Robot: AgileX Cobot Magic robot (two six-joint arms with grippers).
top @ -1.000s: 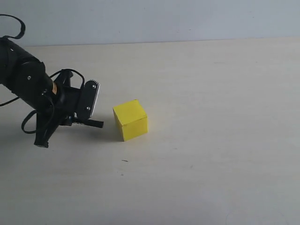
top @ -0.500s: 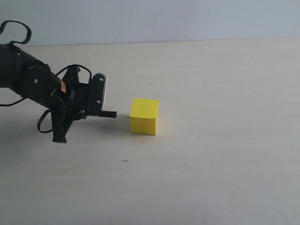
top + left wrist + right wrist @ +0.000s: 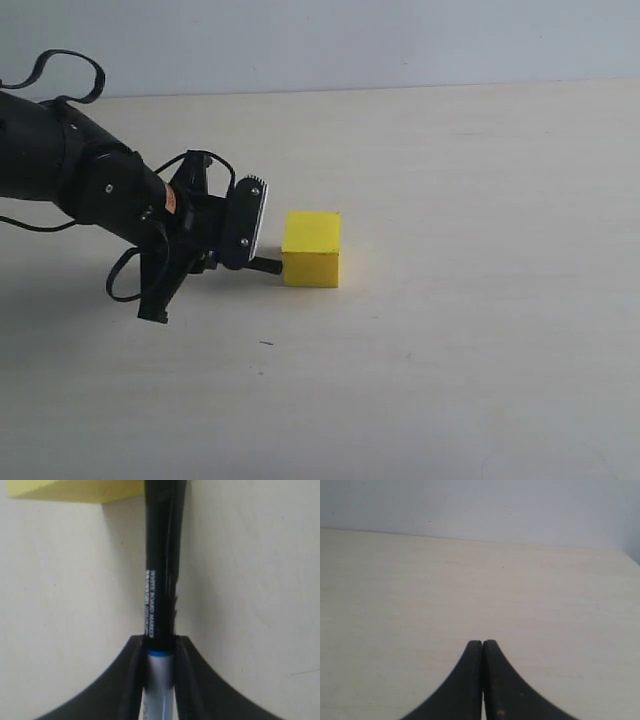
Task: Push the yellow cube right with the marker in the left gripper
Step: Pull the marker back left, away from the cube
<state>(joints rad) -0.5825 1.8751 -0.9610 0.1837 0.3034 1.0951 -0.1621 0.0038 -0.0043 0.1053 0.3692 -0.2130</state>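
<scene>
Pale cream desk (image 3: 480, 330) fills the scene, with faint wood grain running across it. One small dark speck (image 3: 265, 343) sits on the desk toward the near side, left of centre. Behind the desk's far edge there is a plain blue-grey wall (image 3: 350, 40), flat and unmarked.

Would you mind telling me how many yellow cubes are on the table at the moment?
1. The yellow cube sits on the table just right of the left gripper, with the tip of the marker apparently touching its left face. Nothing seems hidden.
</scene>
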